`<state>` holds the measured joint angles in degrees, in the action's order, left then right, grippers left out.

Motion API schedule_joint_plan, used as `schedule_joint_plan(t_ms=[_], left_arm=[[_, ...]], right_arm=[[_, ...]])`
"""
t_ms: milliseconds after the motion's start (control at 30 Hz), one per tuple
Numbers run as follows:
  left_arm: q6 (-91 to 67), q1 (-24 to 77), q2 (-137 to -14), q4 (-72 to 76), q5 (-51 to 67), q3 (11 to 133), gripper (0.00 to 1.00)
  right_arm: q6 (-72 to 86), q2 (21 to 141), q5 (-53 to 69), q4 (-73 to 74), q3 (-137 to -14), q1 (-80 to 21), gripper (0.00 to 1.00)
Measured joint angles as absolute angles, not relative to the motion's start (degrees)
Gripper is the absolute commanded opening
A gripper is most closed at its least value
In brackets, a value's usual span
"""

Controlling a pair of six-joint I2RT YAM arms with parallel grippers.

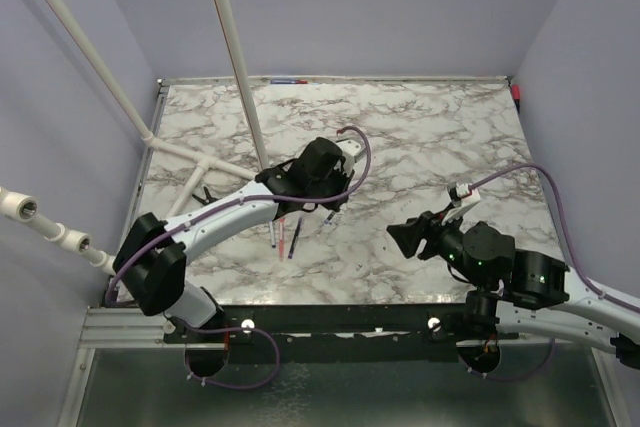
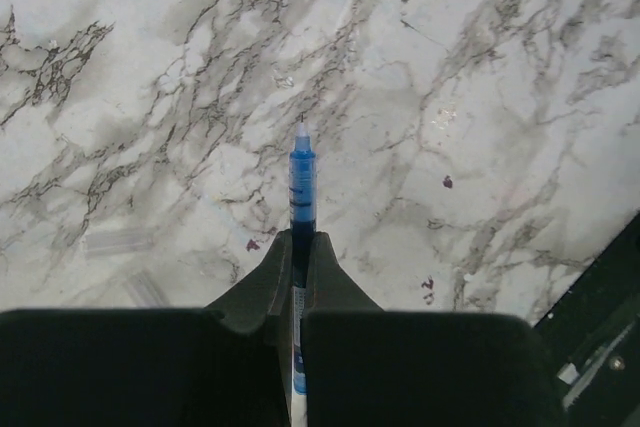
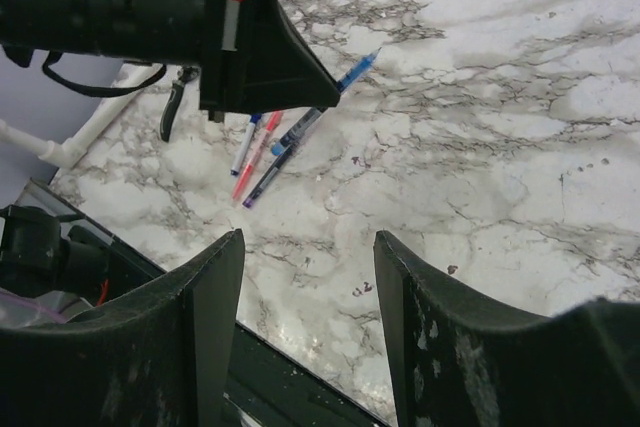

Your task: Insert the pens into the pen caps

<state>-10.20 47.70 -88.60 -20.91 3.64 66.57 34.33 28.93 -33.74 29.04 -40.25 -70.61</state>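
left jaws: clamped on the blue pen (image 2: 302, 182), tip poking out front
right jaws: wide apart, nothing in them

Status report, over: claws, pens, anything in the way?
Left claw shut on blue pen, tip bare, uncapped. Right claw open, empty. Other pens loose on table; nothing between the claws.
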Motion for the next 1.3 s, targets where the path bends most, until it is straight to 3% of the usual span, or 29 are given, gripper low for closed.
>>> schedule_joint_plan(t_ms=[567,1300], left_arm=[[-16.8,47.7,-60.1,-7.7,12.8,49.7,0.00],[-24.2,47.7,-39.9,-1.8,16.0,41.3,0.00]], right_arm=[[28.1,40.4,-29.3,16.3,-44.0,-70.6,0.57],[27.6,57.0,-13.5,4.3,-57.1,-63.4,0.50]])
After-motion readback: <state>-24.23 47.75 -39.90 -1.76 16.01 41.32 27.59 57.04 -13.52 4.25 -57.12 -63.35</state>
